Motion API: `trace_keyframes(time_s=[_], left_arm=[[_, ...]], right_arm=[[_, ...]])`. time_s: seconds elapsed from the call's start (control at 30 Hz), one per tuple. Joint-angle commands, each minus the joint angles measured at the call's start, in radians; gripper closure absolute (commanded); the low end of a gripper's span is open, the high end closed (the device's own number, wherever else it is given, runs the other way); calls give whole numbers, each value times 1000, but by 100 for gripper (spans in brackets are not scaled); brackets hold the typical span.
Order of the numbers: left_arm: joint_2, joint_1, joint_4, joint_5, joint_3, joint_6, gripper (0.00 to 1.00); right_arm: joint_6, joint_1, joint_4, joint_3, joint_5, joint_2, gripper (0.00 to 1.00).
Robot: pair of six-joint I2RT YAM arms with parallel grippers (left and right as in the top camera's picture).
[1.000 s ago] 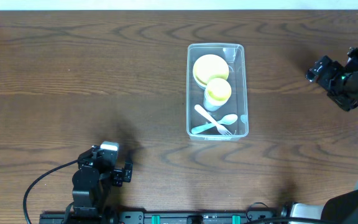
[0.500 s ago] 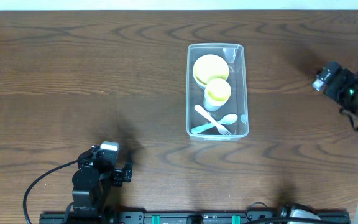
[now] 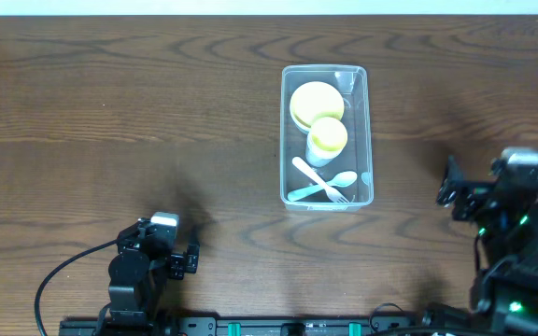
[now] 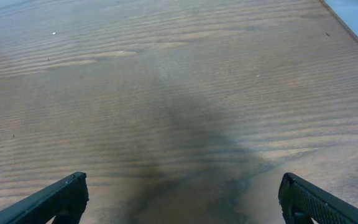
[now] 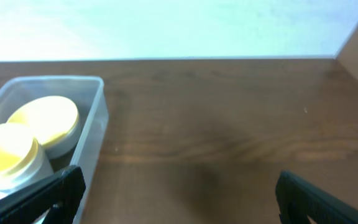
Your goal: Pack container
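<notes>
- Moved since the earlier frame: the right arm [image 3: 507, 210] has swung from the upper right of the overhead view to the middle right.
- Its right end effector [image 5: 179, 194] is open, with the two dark fingers spread to the lower corners of the right wrist view and nothing between them.
- At the lower left of the overhead view the left arm [image 3: 143, 266] sits where it was. The left end effector [image 4: 182, 199] is also spread wide and empty, over bare desk [image 3: 110, 112].
- Nothing about the container [image 3: 284, 140] has changed. It stands on the desk just right of centre, in the upper half of the overhead view, well apart from both arms.
- Its long axis runs from bottom to top of the frame. The short ends face the near and far edges of the desk, and the open top faces up.
- Inside it, two pale utensils [image 3: 323, 185] lie crossed at the near end, a yellow-topped cup [image 3: 327, 138] stands in the middle, and a yellow bowl [image 3: 314, 101] lies at the far end.
- In the right wrist view the container appears at the lower left.
</notes>
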Motion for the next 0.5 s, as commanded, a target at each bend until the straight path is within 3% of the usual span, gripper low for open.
trace_keyframes(time_s=[0.0, 0.2, 0.47], left_arm=[[-9, 6, 5, 10, -10, -8, 2], [-9, 6, 5, 10, -10, -8, 2], [-9, 6, 5, 10, -10, -8, 2]], right_arm=[[-35, 5, 61, -129, -57, -85, 1], [-34, 5, 162, -335, -97, -215, 1], [-35, 92, 174, -472, -82, -413, 1]])
